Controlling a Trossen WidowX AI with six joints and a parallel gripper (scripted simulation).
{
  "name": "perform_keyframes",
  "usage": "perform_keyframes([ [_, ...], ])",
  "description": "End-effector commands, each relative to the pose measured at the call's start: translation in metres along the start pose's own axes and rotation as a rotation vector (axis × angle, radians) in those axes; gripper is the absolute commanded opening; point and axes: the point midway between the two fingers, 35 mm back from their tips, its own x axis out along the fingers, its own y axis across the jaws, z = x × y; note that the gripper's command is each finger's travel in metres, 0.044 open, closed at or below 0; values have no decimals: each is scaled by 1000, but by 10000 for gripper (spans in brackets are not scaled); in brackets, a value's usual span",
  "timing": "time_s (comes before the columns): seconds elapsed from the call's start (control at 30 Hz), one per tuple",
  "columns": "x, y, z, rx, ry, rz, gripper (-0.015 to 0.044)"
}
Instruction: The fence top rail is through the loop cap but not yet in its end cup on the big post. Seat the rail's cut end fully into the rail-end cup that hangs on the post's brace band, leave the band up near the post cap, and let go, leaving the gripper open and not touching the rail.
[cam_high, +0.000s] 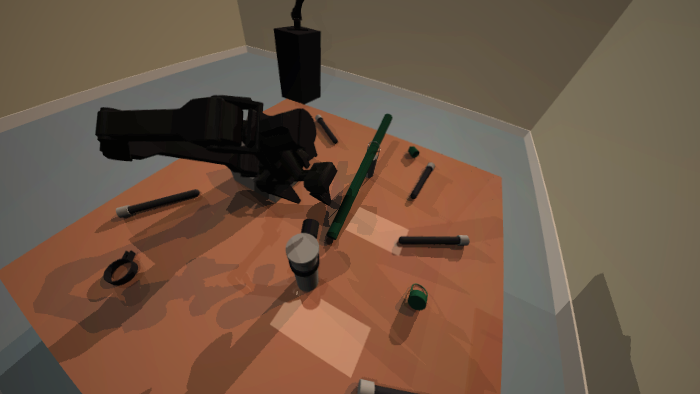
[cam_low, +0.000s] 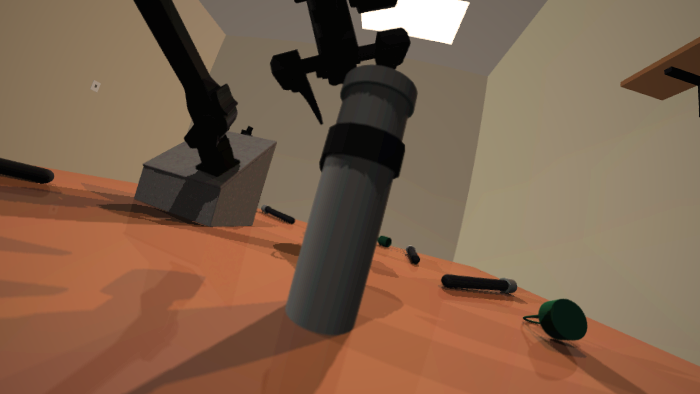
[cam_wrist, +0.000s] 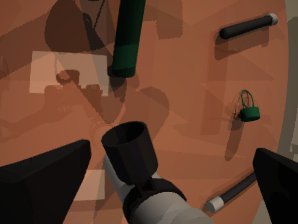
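Note:
The green rail runs through the thin loop cap; its cut end is outside the cup, with a gap between them. The black rail-end cup is on the side of the grey post, mouth toward the rail side. It hangs on the black brace band, a little below the post cap. My gripper is open and empty, above and beside the rail's cut-end half. One finger looks close to the rail; contact cannot be told.
Several dark tubes with pale ends lie around, such as one tube at the right and one tube at the left. A loose black band lies left. A green cap with a loop lies right of the post.

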Motion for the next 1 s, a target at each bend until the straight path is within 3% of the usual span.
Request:
perform_keyframes([
  [0.0,-7,19,-22,-325,-19,-16,440],
  [0.3,-5,20,-22,-325,-19,-16,440],
  [0.53,29,38,-28,-325,-17,-17,440],
  [0.97,45,36,-28,-324,-18,-17,440],
])
